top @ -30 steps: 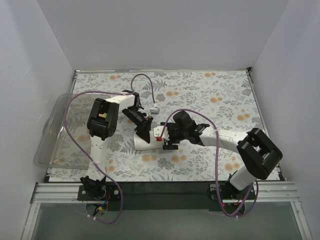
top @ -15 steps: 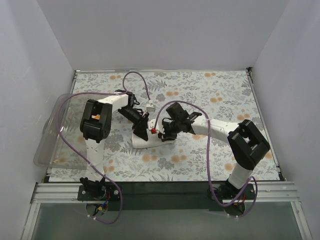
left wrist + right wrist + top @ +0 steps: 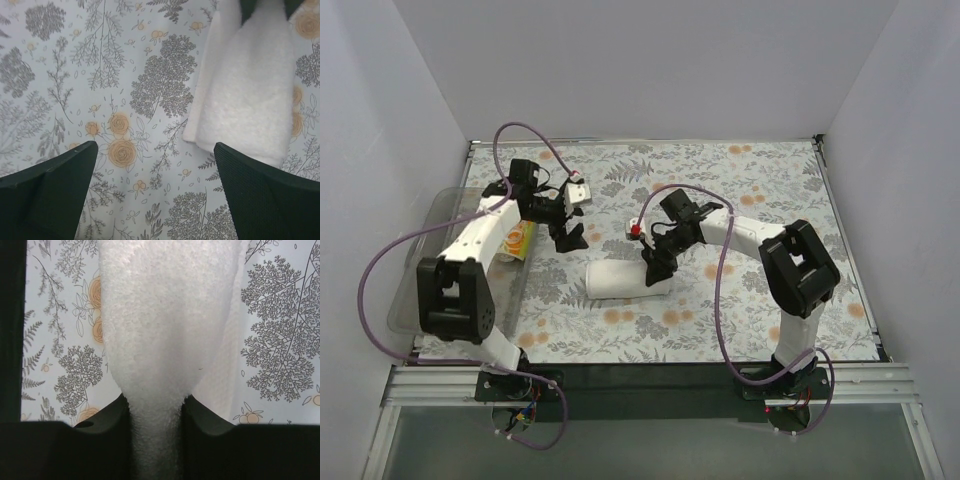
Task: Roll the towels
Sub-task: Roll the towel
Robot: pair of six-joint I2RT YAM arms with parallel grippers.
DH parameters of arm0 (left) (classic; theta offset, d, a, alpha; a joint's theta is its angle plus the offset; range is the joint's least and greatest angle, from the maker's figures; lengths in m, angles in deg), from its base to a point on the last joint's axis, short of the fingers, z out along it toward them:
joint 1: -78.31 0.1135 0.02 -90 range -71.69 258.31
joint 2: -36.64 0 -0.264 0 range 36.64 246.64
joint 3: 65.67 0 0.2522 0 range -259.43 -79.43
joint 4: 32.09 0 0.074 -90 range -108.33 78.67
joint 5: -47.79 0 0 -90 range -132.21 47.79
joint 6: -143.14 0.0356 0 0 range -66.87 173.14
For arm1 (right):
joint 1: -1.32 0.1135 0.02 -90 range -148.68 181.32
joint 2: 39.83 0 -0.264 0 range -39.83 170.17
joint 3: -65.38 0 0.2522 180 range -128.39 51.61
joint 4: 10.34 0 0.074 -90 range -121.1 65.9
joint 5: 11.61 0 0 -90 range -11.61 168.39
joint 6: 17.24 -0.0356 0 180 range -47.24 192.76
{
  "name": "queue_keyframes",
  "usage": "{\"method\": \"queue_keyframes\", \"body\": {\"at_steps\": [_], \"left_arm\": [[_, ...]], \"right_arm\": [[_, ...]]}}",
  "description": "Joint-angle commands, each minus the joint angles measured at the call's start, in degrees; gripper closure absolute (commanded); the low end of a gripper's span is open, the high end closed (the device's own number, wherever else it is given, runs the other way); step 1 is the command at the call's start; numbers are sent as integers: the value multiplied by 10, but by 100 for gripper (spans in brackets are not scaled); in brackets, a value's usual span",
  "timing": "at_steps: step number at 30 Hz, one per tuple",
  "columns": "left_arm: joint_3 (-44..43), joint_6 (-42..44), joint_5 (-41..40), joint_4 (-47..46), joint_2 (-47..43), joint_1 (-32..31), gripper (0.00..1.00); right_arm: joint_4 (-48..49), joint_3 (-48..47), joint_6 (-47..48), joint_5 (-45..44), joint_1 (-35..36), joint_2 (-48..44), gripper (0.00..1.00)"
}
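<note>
White towel: folded, lying mid-table on fern-patterned covering | right gripper: pinching towel's 3 o'clock end, likely to stop unfolding | left gripper: spread wide, empty, at towel's 10 o'clock

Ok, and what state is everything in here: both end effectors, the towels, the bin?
white towel: folded, lying on the table covering.
right end effector: shut on the white towel's end.
left end effector: open, holding nothing, off the white towel.
printed cloth: lying in the clear bin; rolled or not, cannot tell.
</note>
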Motion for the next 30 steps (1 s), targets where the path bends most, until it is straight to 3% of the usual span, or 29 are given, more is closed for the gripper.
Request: {"method": "queue_keyframes", "body": {"at_steps": [1, 6, 11, 19, 23, 30], "left_arm": [[65, 88, -4, -22, -117, -22, 2], [228, 133, -96, -51, -266, -120, 2], [346, 89, -200, -204, -334, -273, 2], [385, 78, -274, -351, -272, -373, 2], [396, 89, -271, -378, -226, -392, 2], [379, 61, -280, -377, -120, -402, 14]], "right_arm": [[-173, 1, -43, 45, -19, 80, 99], [-202, -32, -48, 81, -45, 121, 99], [-215, -46, -47, 98, -54, 150, 99], [-216, -58, -54, 113, -55, 180, 99], [-223, -68, -60, 138, -56, 200, 99], [-234, -76, -57, 168, -58, 232, 99]]}}
